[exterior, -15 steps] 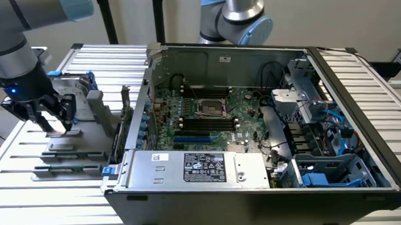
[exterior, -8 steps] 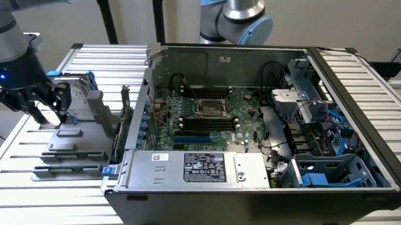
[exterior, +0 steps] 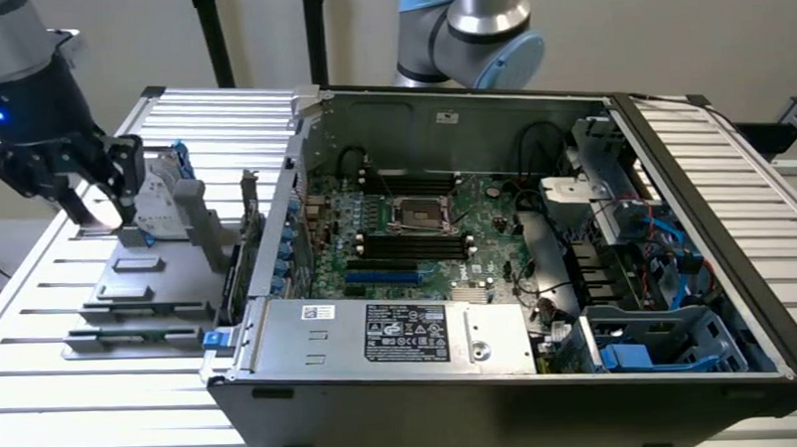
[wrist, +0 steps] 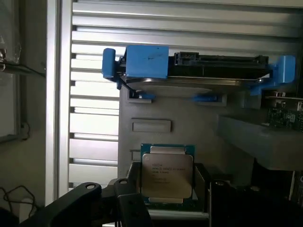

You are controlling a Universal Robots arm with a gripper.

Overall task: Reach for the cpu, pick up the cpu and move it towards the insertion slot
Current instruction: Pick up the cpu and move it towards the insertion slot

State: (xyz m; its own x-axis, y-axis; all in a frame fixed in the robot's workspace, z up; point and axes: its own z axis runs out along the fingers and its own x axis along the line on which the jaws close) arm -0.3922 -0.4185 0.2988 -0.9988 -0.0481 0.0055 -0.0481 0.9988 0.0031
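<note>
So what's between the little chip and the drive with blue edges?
In the wrist view, just the grey holder with one small rectangle on it.

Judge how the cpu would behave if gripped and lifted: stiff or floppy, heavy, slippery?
Probably stiff: the cpu is a flat square with a metal top. Likely light, being far smaller than the hard drive nearby. Its smooth silvery lid may be slippery.

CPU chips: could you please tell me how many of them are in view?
1. The cpu is held in the gripper above the grey fixture outside the computer case, near the blue-framed hard drive. The insertion slot looks empty; others may be hidden.
</note>
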